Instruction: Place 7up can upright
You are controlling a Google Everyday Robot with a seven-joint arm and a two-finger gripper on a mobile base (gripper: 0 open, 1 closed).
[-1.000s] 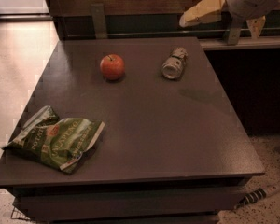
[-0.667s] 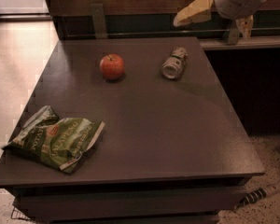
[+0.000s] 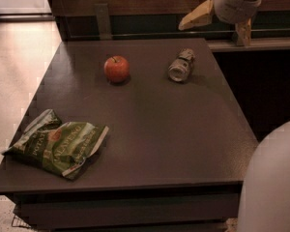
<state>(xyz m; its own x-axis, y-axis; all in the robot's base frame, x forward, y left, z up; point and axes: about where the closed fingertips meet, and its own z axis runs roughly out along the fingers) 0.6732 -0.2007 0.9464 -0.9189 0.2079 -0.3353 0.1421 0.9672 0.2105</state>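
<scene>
Camera view shows a dark table (image 3: 150,144) with three things on it. The 7up can (image 3: 181,65) lies on its side, not standing up. It is in the far part of the table, toward the right, near the back edge and not far from the right edge. Its shiny round end points toward the front. The red apple (image 3: 116,69) sits to the left of the can, well apart from it, with bare table between them. The green chip bag (image 3: 58,146) lies flat near the front left corner, close to the left edge and far from the can. A wide bare stretch of table runs from the can down to the front edge. The gripper (image 3: 212,32) hangs in the air above the back right corner, higher than the can and a little to its right, touching nothing. Its two tan fingers (image 3: 198,16) are spread wide apart and hold nothing. A big white round shape (image 3: 275,187) fills the bottom right corner, in front of the table's right edge.
</scene>
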